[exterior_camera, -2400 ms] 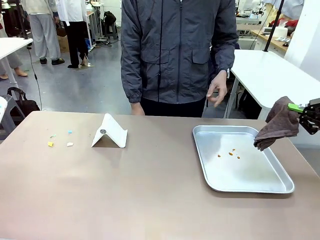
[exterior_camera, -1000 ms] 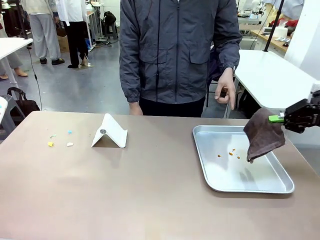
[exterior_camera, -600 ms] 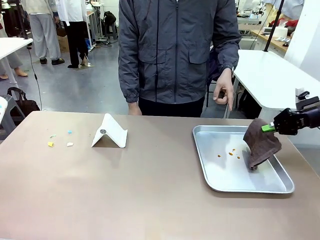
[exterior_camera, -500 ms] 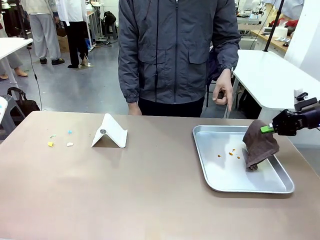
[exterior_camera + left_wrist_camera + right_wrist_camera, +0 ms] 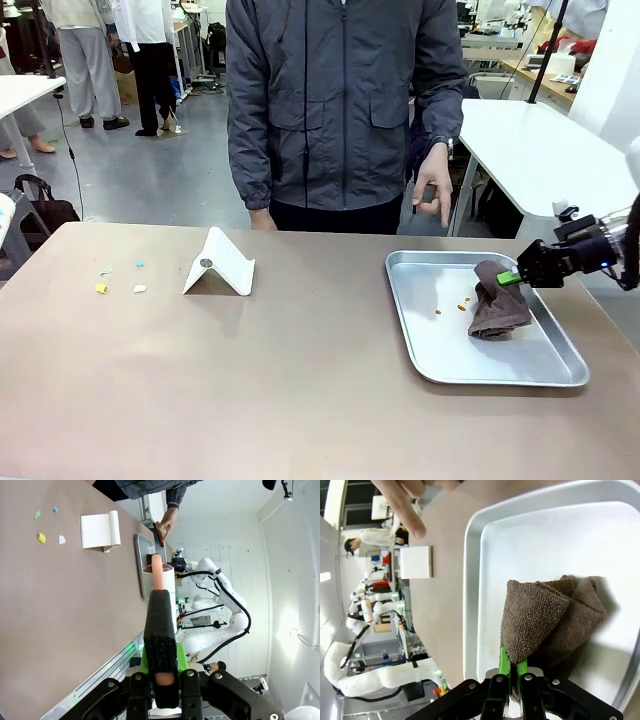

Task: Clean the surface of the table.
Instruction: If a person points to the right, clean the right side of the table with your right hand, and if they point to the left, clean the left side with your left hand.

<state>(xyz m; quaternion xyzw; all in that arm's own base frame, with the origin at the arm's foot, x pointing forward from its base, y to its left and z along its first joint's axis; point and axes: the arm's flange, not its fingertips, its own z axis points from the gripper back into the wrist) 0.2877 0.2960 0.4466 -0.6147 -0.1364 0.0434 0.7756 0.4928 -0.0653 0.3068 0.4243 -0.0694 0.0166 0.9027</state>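
- Worktop of matte brownish-taupe (image 5: 250, 380) spans the front view and carries everything; small coloured scraps (image 5: 118, 285) lie toward its far left, near a white folded card stand (image 5: 220, 265), so that patch looks like dirt not yet wiped
- Right end effector (image 5: 520, 277) is clamped on one corner of a brown terry cloth (image 5: 495, 312); its green pads pinch a fold, and the rest of the cloth slumps on the floor of a shiny rectangular metal tray (image 5: 440, 355) at the worktop's right side
- Gripping it by a corner lets the cloth drape and spread; it rests just beside a few orange crumbs (image 5: 452, 304), probably so it can rub or gather them
- Left end effector (image 5: 162, 677) is closed around the black foam handle of a roller tool (image 5: 161, 625) with a pink shaft and white roll, held above the worktop, apparently in reserve
- Person's hand (image 5: 436, 190) hangs beyond the far edge, clear of the tray
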